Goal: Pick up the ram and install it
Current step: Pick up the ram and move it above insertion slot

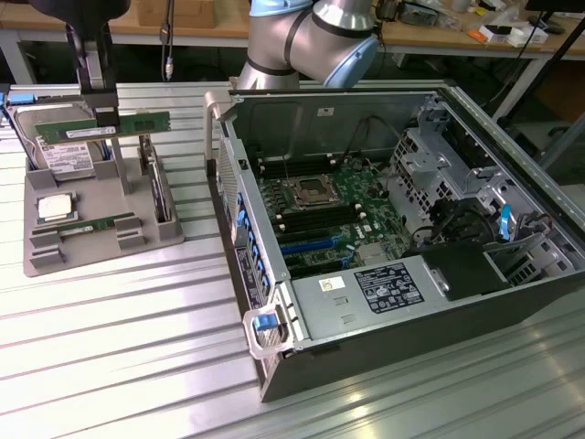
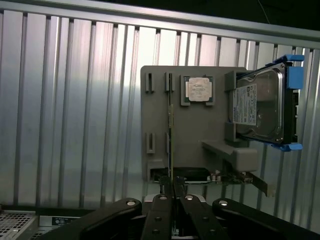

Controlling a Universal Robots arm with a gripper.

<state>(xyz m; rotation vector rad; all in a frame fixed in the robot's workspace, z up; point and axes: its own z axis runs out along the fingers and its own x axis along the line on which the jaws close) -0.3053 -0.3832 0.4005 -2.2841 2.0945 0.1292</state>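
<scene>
Currently the end effector is clamped on the ram; the tray holds a processor and hard drive.

The ram is held roughly level above the grey holder, clamped near its middle by the black gripper. Below it, a hard drive, a square processor chip and a second green stick are seated in the holder. At the exterior view's right, an open computer case is laid on the ribbed metal table, its motherboard exposed.
</scene>
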